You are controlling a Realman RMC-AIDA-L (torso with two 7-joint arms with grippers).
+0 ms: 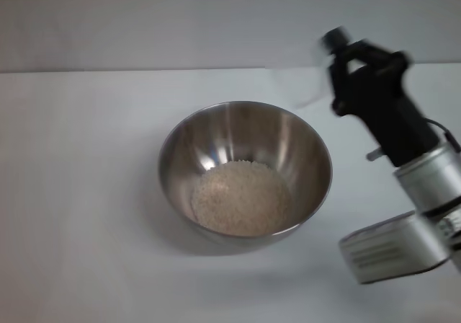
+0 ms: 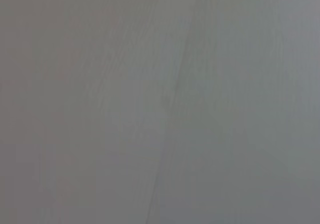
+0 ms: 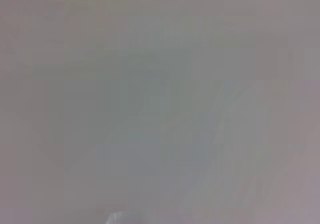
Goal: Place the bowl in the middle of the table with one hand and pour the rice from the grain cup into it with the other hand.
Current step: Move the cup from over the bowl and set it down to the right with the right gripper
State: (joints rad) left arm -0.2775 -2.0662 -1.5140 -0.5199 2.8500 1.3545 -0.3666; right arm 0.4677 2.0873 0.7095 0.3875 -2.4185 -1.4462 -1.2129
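The steel bowl stands in the middle of the white table. A pile of rice lies in its bottom. My right gripper is raised behind and to the right of the bowl, above the table. It is shut on the clear grain cup, which shows only as a faint blurred shape beside the fingers; I see no rice in it. The left gripper is out of view. Both wrist views show only plain grey surface.
The right arm's silver wrist and camera housing hang over the table's front right. The table's far edge meets a grey wall behind the bowl.
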